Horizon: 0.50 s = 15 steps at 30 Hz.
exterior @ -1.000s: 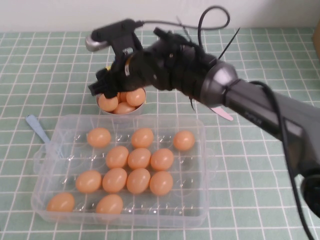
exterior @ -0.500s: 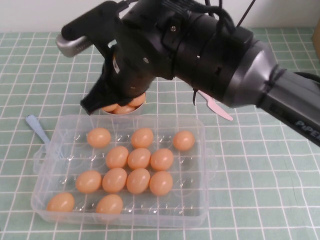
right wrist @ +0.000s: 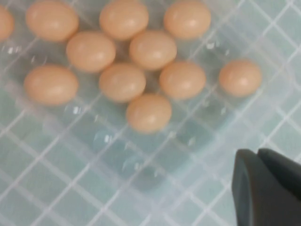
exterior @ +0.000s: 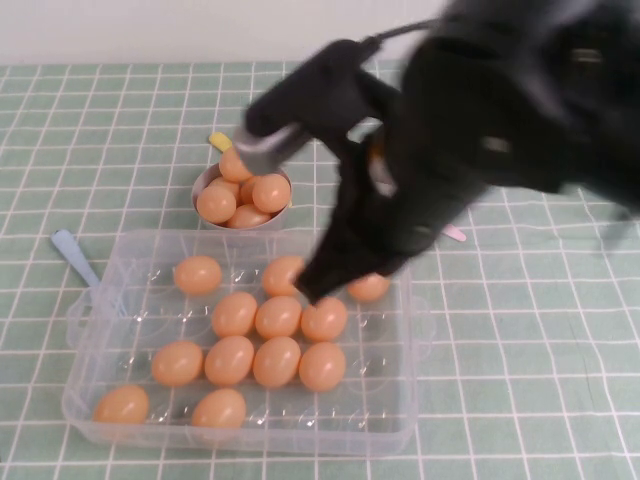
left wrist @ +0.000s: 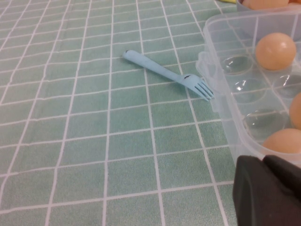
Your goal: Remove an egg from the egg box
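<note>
The clear plastic egg box (exterior: pixel 88 398) stands at the front left of the table and holds several orange-tan eggs, such as one egg (exterior: pixel 278 317) in the middle. My right gripper (exterior: pixel 316 284) hangs over the box's far right part, shut and empty. In the right wrist view its tips (right wrist: pixel 257 153) are above the box wall (right wrist: pixel 155 175), apart from the eggs (right wrist: pixel 148 113). My left gripper (left wrist: pixel 263 161) is shut and empty beside the box's rim (left wrist: pixel 221 28); it is out of the high view.
A small round grey bowl (exterior: pixel 206 180) with several eggs stands just behind the box. A light blue fork (exterior: pixel 72 252) lies at the box's left, also in the left wrist view (left wrist: pixel 164 73). A pink utensil (exterior: pixel 454 233) lies under the right arm.
My right arm has swung from over the bowl to the right and nearer, over the box's far right part. The bowl now shows uncovered. The eggs in the box have not moved.
</note>
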### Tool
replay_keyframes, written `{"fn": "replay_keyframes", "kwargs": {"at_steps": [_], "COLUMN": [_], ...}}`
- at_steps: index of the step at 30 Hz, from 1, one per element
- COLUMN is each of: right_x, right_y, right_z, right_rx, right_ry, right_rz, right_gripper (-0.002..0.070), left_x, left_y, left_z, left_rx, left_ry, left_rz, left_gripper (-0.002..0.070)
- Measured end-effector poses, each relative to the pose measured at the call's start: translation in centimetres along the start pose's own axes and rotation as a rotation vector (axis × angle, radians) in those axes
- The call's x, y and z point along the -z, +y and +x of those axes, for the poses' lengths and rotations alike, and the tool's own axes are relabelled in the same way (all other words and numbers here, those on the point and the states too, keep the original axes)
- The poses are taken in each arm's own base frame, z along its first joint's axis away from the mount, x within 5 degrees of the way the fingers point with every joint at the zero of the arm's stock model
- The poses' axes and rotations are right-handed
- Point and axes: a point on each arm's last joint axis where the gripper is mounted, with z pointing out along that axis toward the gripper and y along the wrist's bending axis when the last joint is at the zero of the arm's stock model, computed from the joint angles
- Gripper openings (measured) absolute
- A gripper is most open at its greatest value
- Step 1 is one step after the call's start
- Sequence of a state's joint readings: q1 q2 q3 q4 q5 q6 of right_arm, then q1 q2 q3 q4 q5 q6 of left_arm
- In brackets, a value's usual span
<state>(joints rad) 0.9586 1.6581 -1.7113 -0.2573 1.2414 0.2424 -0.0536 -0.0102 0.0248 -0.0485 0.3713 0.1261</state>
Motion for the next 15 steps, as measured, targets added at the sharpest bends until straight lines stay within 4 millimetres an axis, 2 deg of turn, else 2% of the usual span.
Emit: {"fn": "replay_keyframes", "kwargs": {"at_steps": [6,10,15], "right_x": [4.1,5.5,7.7], "right_y": [-1.4,-1.9,-2.9], "right_z": [6.1,10.2,13.0], "right_rx": [-0.018,-0.034,-0.043], "right_ry": [0.010,0.035,-0.021], "right_rz": [-0.064,-0.113,-0.119], "right_gripper": [-0.0015,-0.0015,-0.0015], "left_x": [0.0,0.0,0.0], "left_y": [0.0,0.0,0.0], "left_z": [0.0,0.0,0.0], "left_rx": [0.000,0.000,0.000], "left_ry": [0.000,0.000,0.000], "left_rz": [0.000,0.000,0.000], "left_gripper": [-0.0003,-0.0003,-0.0003]}}
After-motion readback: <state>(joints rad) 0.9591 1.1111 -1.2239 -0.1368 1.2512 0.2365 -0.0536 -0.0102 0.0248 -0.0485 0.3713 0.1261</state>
